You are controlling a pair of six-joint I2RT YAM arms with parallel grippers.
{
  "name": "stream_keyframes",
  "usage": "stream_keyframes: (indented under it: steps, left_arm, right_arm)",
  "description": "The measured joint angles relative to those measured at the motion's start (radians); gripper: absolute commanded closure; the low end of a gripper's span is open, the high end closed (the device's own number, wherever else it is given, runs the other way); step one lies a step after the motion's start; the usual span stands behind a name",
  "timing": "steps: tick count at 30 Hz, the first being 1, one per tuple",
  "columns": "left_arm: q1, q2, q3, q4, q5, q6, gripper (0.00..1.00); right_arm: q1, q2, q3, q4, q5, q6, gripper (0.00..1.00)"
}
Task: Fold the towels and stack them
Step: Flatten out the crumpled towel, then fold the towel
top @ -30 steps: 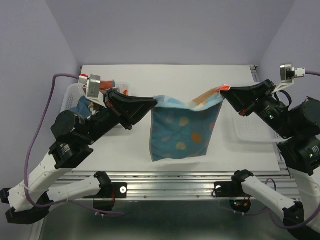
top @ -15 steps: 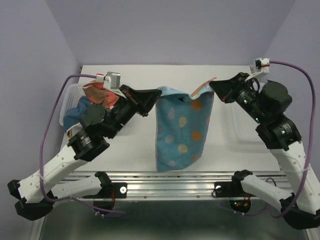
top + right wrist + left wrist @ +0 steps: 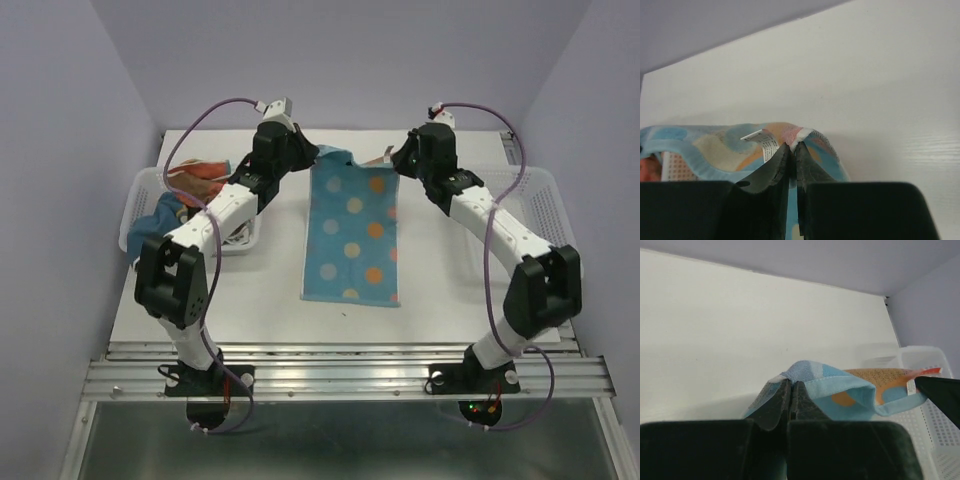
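A light blue towel with orange and cream circles hangs from both grippers over the white table, its near edge towards the arm bases. My left gripper is shut on the towel's far left corner. My right gripper is shut on its far right corner, beside a white care label. Both corners are held well above the table near the back. More towels, peach-orange and dark blue, are heaped in the left basket.
A white perforated basket stands at the left edge with crumpled cloths in it. A second white basket stands at the right edge; it also shows in the left wrist view. The purple back wall is close behind the grippers.
Both arms have reached far back over the table, carrying the towel's top corners away from the bases. The towel is still held up by its top corners, lower than before.
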Motion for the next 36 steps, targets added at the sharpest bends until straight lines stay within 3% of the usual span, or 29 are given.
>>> stream_keyframes:
  steps: [8,15,20,25,36]
  left_arm:
    - [0.095,0.324,0.267,0.018,0.125,0.002,1.00]
    - [0.114,0.369,0.248,0.008,0.153,0.002,1.00]
    - [0.114,0.265,0.036,0.063,0.164,-0.017,1.00]
    - [0.098,0.108,-0.201,0.082,0.172,-0.053,1.00]
    - [0.011,-0.155,-0.538,0.132,0.113,-0.129,1.00]
  right_arm:
    - [-0.117,0.362,0.117,0.117,-0.079,-0.018,0.99]
    - [-0.125,0.405,0.142,0.118,-0.134,-0.022,0.99]
    - [-0.125,0.335,0.063,0.113,-0.184,0.006,0.99]
    - [-0.106,0.182,-0.126,0.111,-0.232,0.051,0.99]
    - [-0.001,-0.113,-0.441,0.073,-0.222,0.122,0.99]
